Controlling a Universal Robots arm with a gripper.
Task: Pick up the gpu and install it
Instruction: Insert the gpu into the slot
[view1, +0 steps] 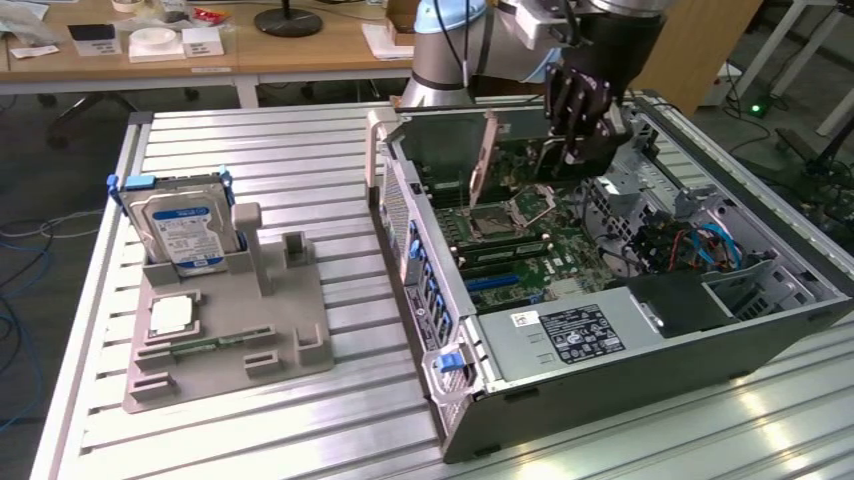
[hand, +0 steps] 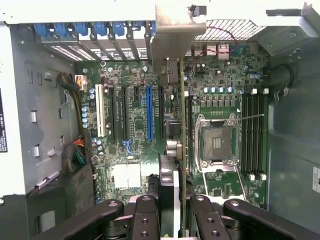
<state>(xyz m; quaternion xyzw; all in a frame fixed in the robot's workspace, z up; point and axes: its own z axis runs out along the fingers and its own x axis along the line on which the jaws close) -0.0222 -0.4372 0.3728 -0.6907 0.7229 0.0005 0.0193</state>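
Tool (hand: 172, 202): I see it clamped on the gpu (hand: 170, 175) | gpu: edge-on, upright over the motherboard (hand: 130, 125) inside the open case (view1: 667, 360), alongside the CPU socket (hand: 217, 145); seated or not, I cannot tell | far end: its metal bracket (hand: 174, 35) next to the row of blue clips (hand: 80, 29)

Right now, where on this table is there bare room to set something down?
Bare table beyond the hard drive, the strip between the grey holder and the computer case, and the stretch in front of both, nearest the camera. Crowded inside the case, where the tool grips the gpu over the board.
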